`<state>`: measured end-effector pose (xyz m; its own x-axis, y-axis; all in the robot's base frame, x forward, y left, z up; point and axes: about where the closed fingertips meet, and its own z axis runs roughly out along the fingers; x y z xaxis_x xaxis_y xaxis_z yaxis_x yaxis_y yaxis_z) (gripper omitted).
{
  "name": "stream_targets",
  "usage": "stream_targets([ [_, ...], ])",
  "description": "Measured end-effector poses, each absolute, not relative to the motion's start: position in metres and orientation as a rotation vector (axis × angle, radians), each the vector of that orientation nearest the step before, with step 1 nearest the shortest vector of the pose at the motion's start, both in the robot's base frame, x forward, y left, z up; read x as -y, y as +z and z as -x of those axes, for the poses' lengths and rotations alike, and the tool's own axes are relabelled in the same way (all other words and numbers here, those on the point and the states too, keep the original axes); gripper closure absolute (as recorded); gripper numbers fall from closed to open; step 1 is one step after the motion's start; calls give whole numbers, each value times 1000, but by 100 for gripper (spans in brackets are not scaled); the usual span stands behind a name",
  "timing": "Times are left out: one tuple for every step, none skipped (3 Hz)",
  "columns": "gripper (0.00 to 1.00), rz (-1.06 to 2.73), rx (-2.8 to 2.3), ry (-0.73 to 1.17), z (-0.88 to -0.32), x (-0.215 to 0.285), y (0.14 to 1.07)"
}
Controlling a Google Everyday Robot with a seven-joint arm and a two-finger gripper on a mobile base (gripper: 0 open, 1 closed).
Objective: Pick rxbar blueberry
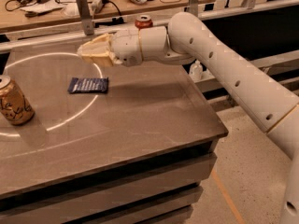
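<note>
The rxbar blueberry, a flat dark navy-blue wrapper with white print, lies flat on the grey table, inside the white circle line. My gripper, with cream fingers, hovers above the table just up and to the right of the bar. It is apart from the bar, shut and holding nothing. The white arm reaches in from the right.
A gold-brown can stands at the table's left edge. A red cola can stands at the back behind my wrist. A cluttered workbench with a rail runs along the back. The table's right edge drops to the floor.
</note>
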<state>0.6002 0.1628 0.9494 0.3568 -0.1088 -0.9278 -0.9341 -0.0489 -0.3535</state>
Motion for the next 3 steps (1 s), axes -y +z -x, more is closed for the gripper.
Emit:
stream_targets([
  [100,1488,-1001,935,-604,-161,951],
  [84,1479,-1099,969,-613,-158,935],
  [61,1465,-1201,974,-621,-152,913],
])
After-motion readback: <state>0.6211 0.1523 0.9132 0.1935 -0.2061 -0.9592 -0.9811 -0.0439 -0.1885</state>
